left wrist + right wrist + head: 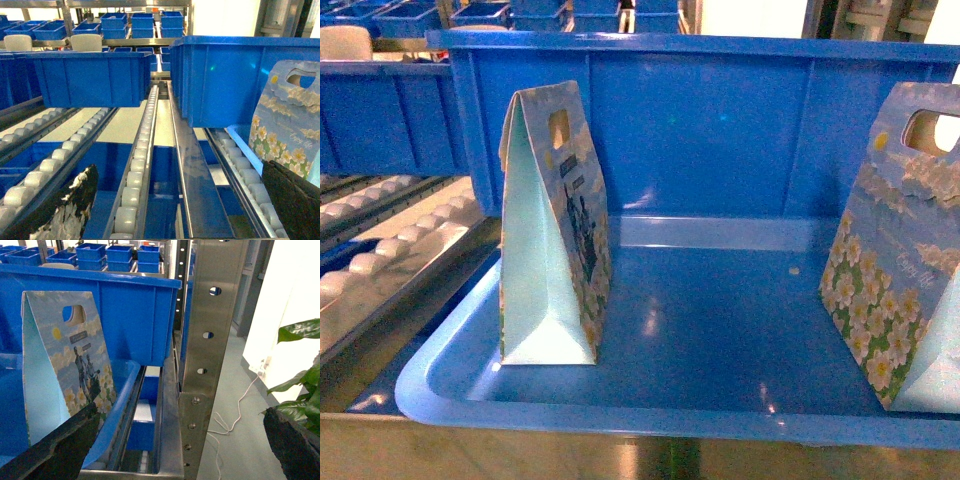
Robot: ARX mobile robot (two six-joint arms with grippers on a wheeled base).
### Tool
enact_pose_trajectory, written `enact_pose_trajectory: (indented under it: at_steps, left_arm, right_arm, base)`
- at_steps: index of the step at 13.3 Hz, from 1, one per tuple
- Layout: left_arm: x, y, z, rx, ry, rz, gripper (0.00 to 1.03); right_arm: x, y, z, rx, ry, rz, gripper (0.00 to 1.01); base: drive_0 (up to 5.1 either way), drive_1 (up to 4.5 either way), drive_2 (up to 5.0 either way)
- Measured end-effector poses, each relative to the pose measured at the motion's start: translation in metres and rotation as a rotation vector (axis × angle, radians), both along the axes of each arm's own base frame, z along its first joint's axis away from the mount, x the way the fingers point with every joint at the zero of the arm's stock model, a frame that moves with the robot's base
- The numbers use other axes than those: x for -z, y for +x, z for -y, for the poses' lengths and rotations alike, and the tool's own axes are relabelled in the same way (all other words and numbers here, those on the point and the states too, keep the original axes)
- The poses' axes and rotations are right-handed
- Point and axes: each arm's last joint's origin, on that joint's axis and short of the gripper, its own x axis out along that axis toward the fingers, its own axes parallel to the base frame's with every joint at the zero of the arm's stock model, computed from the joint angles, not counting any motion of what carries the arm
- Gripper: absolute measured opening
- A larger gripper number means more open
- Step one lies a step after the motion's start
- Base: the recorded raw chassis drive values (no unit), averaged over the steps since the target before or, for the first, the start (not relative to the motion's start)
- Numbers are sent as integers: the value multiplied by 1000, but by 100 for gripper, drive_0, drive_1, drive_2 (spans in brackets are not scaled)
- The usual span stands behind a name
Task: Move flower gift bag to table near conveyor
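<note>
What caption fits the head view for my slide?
Two flower gift bags stand upright in a blue tray beside the conveyor.

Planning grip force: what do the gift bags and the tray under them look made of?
Gift bags: apparently thin printed card or paper, matte, with creased folds and die-cut handle holes. Tray: seemingly moulded plastic, glossy blue, showing light glints.
</note>
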Motion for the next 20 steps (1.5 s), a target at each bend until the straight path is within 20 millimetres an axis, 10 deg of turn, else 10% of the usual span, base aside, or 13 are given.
enact_pose_trajectory:
  at_steps: [12, 20]
  left_arm:
    - [-6, 15, -2, 53, -26, 21, 98]
    - [-81, 72, 28, 237, -105, 108, 98]
  right_arm:
    - [-9, 16, -6, -31, 0, 36, 98]
    - [-66, 59, -42, -175, 19, 97, 98]
  base:
    - [0, 0, 0]
    - [0, 0, 0]
